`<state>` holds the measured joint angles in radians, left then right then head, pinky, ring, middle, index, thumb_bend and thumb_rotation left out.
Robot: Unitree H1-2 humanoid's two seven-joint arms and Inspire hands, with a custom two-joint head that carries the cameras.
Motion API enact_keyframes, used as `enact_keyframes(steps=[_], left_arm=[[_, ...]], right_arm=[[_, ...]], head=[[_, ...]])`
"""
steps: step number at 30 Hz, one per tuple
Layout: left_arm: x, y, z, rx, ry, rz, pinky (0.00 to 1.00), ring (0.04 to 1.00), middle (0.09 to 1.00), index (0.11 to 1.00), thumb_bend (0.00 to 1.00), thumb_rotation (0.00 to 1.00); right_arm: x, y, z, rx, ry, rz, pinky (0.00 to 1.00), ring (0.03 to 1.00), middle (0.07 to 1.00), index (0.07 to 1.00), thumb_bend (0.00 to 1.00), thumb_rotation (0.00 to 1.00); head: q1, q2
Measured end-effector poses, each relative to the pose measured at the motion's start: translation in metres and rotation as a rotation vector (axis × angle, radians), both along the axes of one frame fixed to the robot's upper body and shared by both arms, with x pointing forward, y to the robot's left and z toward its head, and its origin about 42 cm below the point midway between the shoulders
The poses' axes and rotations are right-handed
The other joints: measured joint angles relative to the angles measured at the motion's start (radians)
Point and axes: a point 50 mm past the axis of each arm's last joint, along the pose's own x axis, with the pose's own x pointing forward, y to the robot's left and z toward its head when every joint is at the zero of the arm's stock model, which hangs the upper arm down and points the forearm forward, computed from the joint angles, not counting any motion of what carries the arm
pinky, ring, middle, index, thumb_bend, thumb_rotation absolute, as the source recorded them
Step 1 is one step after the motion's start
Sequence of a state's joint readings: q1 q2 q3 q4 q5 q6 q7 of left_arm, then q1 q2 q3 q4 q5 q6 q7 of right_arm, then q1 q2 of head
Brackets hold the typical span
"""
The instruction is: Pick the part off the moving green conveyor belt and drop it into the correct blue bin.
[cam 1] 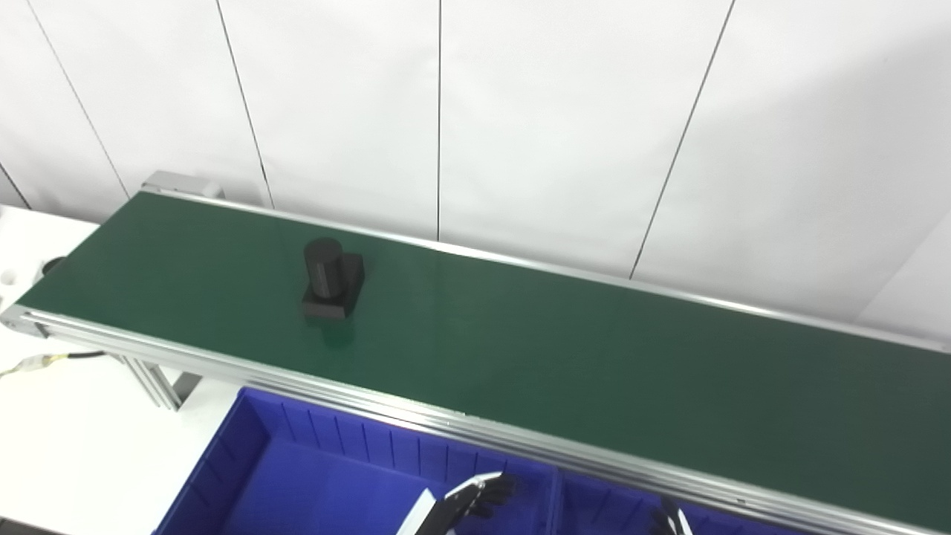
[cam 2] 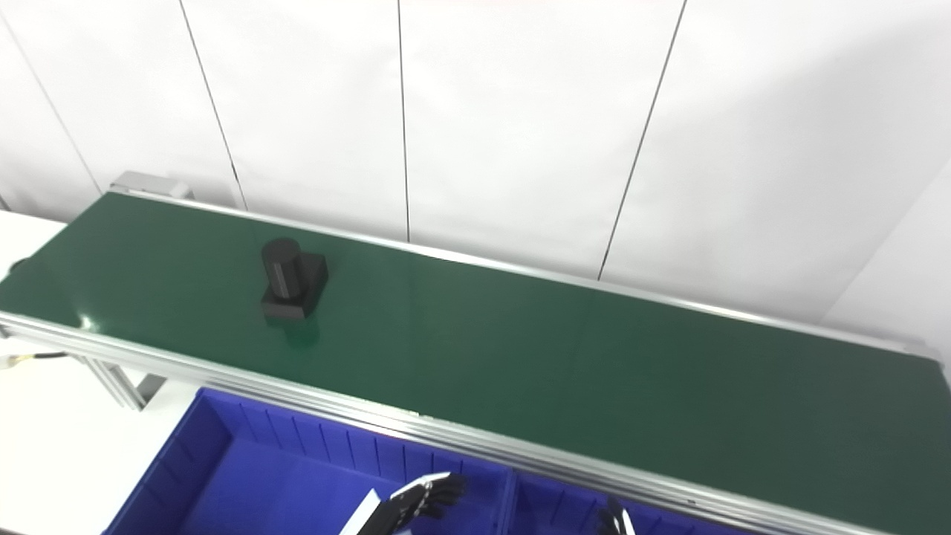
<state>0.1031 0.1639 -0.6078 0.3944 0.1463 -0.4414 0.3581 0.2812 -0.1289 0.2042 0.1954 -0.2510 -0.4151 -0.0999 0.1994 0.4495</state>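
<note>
The left hand (cam 1: 479, 496) pokes up at the near edge, its dark fingers (cam 2: 438, 492) apart and pointing right, holding nothing. Only the right hand's (cam 1: 669, 518) tips show, further right.

Blk part (cam 2: 292, 288) – on belt (cam 2: 520, 349)

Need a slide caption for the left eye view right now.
Black part rides the green conveyor belt; both hands wait low over the blue bins.

The conveyor belt (cam 1: 565, 349) is smooth green with a faint sheen — framed by brushed metal rails (cam 1: 520, 438). The part (cam 1: 331, 279) looks matt black plastic; the near blue bin (cam 1: 297, 475) — glossy ribbed plastic.
</note>
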Motion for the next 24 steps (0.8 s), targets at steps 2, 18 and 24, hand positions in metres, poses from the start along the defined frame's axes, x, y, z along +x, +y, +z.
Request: enact_keyframes(steps=[2, 18, 24], left_arm=[[0.0008, -0.0027, -0.0014, 0.006, -0.002, -0.003, 0.73, 0.783, 0.799, 0.795, 0.88, 0.57], [0.0024, -0.0002, -0.0055, 0.050, -0.025, 0.001, 0.72, 0.775, 0.791, 0.787, 0.88, 0.58], [0.0022, -0.0041, -0.0048, 0.050, -0.035, -0.002, 0.73, 0.778, 0.793, 0.788, 0.89, 0.57]], right_arm=[[0.0008, -0.0005, -0.0022, -0.003, 0.007, 0.006, 0.86, 0.913, 0.938, 0.991, 0.75, 0.46], [0.0004, -0.0005, -0.0021, -0.007, 0.001, 0.003, 0.86, 0.912, 0.938, 0.986, 0.77, 0.47], [0.0008, -0.0010, -0.0020, 0.008, 0.003, -0.005, 0.86, 0.919, 0.941, 0.988, 0.76, 0.45]], head=[[0.000, -0.017], [-0.002, -0.026], [-0.002, -0.026]])
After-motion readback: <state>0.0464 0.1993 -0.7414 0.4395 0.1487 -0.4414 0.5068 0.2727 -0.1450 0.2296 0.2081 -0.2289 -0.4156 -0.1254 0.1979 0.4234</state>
